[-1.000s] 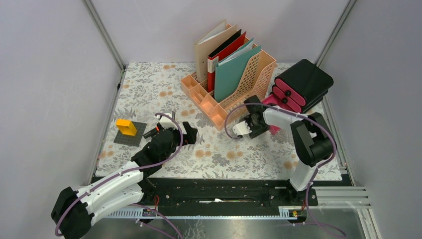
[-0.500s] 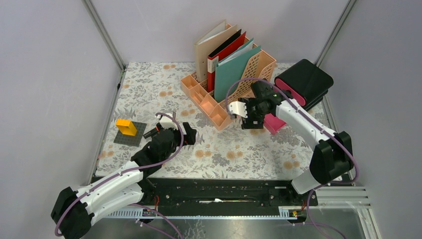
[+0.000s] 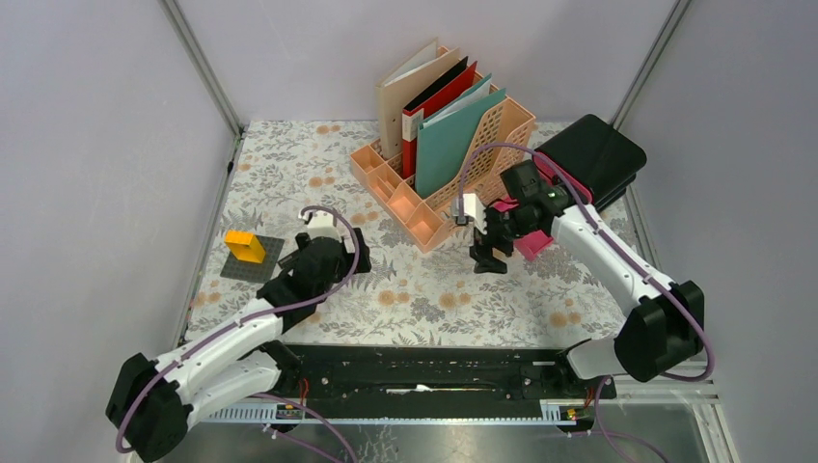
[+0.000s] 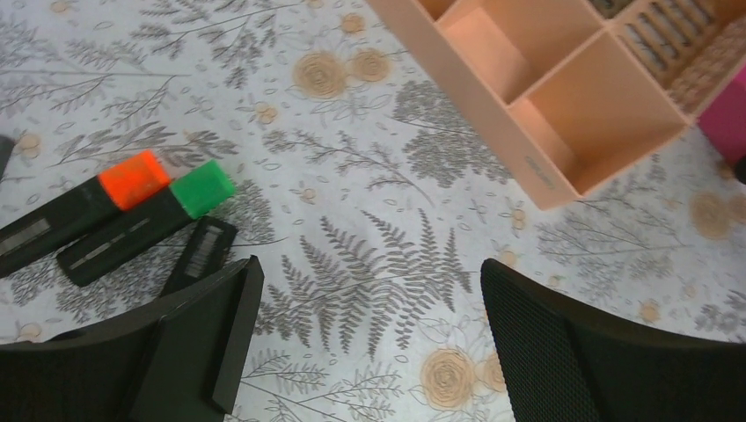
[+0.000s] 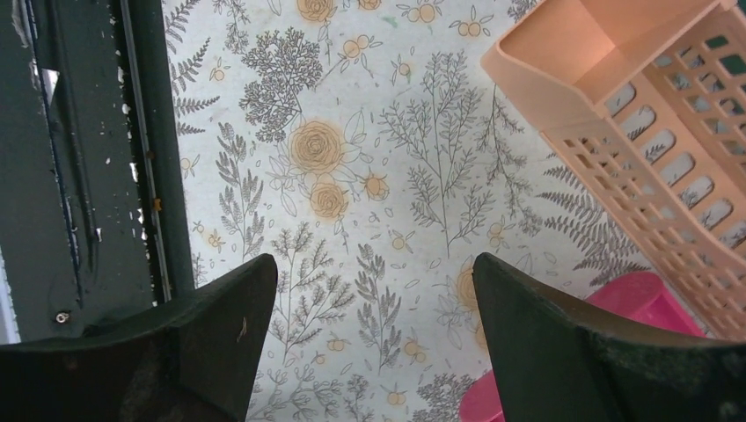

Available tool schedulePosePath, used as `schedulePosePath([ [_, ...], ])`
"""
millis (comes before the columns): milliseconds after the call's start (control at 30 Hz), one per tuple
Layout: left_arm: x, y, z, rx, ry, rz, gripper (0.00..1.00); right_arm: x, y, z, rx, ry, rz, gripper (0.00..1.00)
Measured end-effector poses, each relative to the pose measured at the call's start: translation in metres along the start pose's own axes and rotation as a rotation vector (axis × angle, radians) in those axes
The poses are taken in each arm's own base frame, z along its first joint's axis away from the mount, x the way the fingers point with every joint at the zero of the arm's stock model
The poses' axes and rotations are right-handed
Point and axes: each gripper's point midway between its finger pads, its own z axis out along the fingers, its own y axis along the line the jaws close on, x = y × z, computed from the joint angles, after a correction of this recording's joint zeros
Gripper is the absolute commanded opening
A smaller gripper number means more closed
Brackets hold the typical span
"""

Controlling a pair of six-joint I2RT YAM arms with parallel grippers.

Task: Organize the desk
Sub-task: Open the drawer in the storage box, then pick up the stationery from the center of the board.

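**Top external view.** The worktop, covered by a whitish cloth printed with leaves and flowers, fills the floor of the grey-walled enclosure. A peach file rack stands at its far centre, with upright folders in its rear slots. A black drawer unit with pink fronts stands just beside the rack, at the far right. A yellow block rests on a dark grey plate near the left edge. The left tool is held low over the cloth, to the right of the plate. The right tool points downward in front of the rack's right end, with a pink item just beside it.

**Left wrist view.** The left tool is seen with its jaws spread wide and nothing but patterned cloth between them. Two dark highlighters lie side by side on the cloth, one orange-capped and one green-capped. A small black object lies just beside the green-capped one; what it is cannot be told. The rack's open front compartments are seen at the upper right.

**Right wrist view.** The right tool is likewise seen spread, with only cloth between its jaws. The rack's latticed wall is at the upper right, the pink item is below it, and the dark base rail is at the left.
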Motion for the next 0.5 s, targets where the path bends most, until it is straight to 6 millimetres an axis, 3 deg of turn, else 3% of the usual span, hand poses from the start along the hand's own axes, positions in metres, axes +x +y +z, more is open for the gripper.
schedulePosePath([
  [133,0.007,0.021,0.011,-0.096,0.054,-0.019,0.97,0.009,0.000,-0.009,0.011,-0.030,0.054,0.88],
  [267,0.027,0.049,0.023,-0.219,0.148,-0.035,0.95,0.018,-0.004,-0.016,0.026,-0.050,0.099,0.88],
  [500,0.046,0.078,0.027,-0.352,0.241,-0.052,0.91,0.021,0.000,-0.014,0.009,-0.066,0.117,0.87],
])
